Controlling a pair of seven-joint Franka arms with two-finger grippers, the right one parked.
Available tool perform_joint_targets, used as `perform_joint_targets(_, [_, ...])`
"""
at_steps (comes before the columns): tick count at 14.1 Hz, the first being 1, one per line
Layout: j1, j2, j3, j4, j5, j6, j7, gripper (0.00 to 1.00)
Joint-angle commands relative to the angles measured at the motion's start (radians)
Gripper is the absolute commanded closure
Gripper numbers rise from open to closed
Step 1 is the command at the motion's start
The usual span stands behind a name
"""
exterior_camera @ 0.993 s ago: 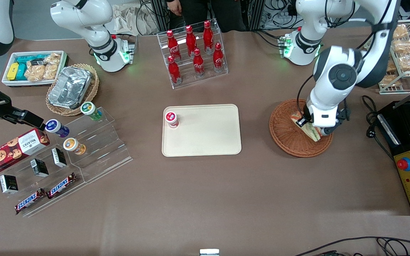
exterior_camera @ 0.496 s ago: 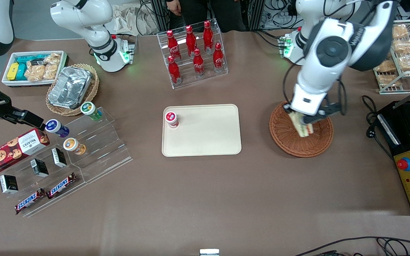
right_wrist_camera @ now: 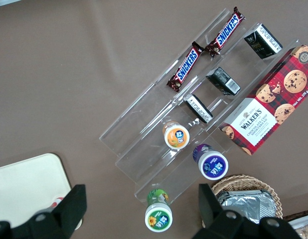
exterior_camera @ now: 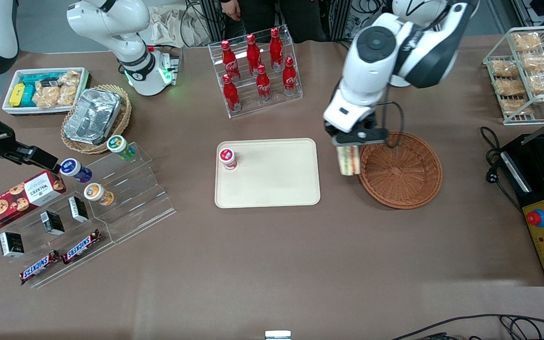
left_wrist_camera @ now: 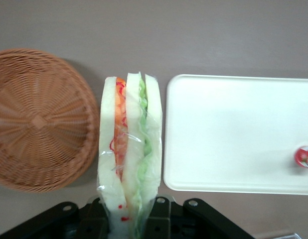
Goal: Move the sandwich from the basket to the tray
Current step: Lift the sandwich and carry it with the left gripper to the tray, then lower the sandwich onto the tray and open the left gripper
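My gripper (exterior_camera: 349,150) is shut on the sandwich (exterior_camera: 348,161), a plastic-wrapped wedge with orange, red and green layers (left_wrist_camera: 130,149). It hangs in the air over the strip of table between the basket (exterior_camera: 400,170) and the tray (exterior_camera: 272,177). The reddish-brown wicker basket (left_wrist_camera: 37,119) has nothing in it. The cream tray (left_wrist_camera: 233,134) lies flat beside the sandwich, with a red-capped cup (exterior_camera: 227,158) standing in one corner. The black fingers (left_wrist_camera: 164,219) press the sandwich's narrow end from both sides.
An acrylic rack of red cola bottles (exterior_camera: 257,71) stands farther from the front camera than the tray. Toward the parked arm's end lie a stepped acrylic display (exterior_camera: 97,208) with snacks and a tan basket with a foil container (exterior_camera: 95,118). A black control box (exterior_camera: 543,208) sits toward the working arm's end.
The gripper lifted the sandwich out of the basket and carried it sideways toward the tray; it now hangs just outside the basket's rim. The basket is left empty.
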Motion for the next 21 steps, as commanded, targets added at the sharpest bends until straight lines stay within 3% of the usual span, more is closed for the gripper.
perform_joint_targets(1, [-0.034, 0.022, 0.005, -0.048, 0.006, 0.104, 0.005, 1.0])
perform_joint_targets(5, [-0.095, 0.097, 0.008, -0.185, 0.012, 0.334, -0.041, 1.0])
perform_joint_targets(9, [-0.104, 0.216, 0.008, -0.19, 0.09, 0.449, -0.099, 1.0])
perform_joint_targets(17, [-0.149, 0.44, 0.012, -0.098, 0.34, 0.536, -0.252, 1.0])
perform_joint_targets(21, [-0.15, 0.45, 0.02, -0.096, 0.361, 0.536, -0.258, 1.0])
